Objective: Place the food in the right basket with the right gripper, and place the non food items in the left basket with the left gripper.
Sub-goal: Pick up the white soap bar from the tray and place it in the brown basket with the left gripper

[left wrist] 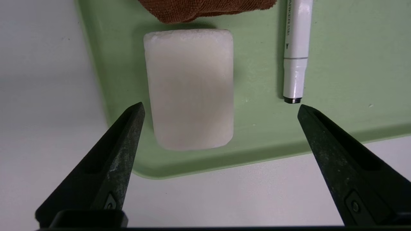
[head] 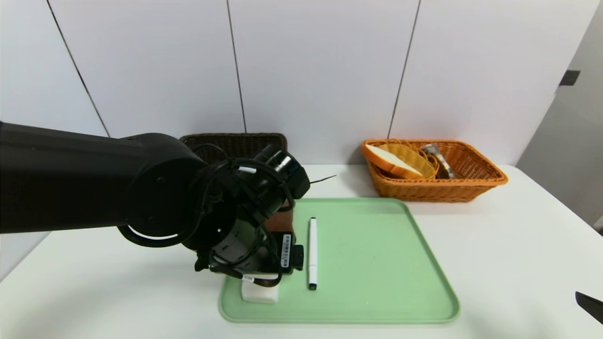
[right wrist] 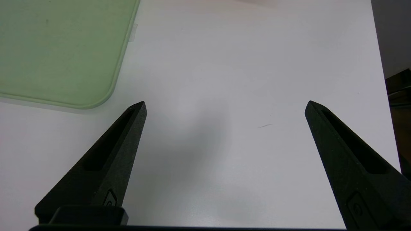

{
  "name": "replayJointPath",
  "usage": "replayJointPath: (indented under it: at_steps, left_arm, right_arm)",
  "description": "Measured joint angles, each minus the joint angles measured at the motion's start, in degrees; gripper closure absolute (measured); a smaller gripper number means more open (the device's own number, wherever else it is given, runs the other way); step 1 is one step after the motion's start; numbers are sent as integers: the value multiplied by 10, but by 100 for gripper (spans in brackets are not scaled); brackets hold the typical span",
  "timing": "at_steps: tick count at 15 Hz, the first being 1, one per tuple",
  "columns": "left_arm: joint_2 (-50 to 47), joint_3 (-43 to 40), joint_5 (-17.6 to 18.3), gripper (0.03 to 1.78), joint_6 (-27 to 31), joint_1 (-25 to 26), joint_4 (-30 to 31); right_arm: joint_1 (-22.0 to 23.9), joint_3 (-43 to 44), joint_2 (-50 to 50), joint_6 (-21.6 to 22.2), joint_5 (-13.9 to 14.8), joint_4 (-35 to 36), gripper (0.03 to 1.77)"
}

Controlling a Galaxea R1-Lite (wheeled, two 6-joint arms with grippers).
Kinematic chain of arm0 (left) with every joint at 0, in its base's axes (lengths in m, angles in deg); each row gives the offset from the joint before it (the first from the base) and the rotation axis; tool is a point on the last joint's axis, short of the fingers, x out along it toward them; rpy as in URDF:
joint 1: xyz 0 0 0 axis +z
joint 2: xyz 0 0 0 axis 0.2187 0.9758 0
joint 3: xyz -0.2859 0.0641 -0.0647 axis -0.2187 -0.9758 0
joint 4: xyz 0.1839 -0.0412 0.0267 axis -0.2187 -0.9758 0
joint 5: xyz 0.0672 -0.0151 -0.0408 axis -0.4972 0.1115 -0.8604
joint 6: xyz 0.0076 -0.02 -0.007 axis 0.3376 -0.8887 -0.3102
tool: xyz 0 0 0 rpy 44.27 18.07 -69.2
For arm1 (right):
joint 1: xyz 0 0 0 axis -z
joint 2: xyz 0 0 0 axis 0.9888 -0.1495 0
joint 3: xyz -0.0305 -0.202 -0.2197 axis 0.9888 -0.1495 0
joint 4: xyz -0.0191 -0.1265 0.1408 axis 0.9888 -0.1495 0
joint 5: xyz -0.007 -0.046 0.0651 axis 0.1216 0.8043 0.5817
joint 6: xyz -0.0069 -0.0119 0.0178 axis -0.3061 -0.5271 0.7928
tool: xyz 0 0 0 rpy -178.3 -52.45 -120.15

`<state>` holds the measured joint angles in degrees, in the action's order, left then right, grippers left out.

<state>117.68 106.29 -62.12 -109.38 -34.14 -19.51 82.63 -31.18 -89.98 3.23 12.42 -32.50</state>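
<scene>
My left gripper (left wrist: 220,109) hangs open above the near left corner of the green tray (head: 377,263), with nothing between its fingers. Below it lies the white soap-like block (left wrist: 189,86), also seen in the head view (head: 259,293). A brown cloth (left wrist: 205,9) lies just beyond the block. The white marker pen (head: 312,252) lies lengthwise beside them on the tray. The bread slice (head: 391,161) in its yellow wicker dish and the wrapped snack (head: 435,157) rest in the orange right basket (head: 471,186). The dark left basket (head: 235,141) stands behind my left arm. My right gripper (right wrist: 224,106) is open over bare table.
The white table (head: 518,245) spreads round the tray. In the head view only a dark tip of the right gripper (head: 591,306) shows at the lower right edge. A white panelled wall stands behind the baskets.
</scene>
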Motion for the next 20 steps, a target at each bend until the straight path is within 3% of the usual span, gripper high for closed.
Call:
replayJointPath:
  at_steps: [15, 20]
  left_arm:
    - [52, -32, -4, 12, 0, 19, 39]
    - [56, -50, -25, 12, 1, 20, 58]
  right_arm:
    - [0, -7, 8, 0, 0, 2, 10]
    - [0, -6, 7, 0, -2, 5, 10]
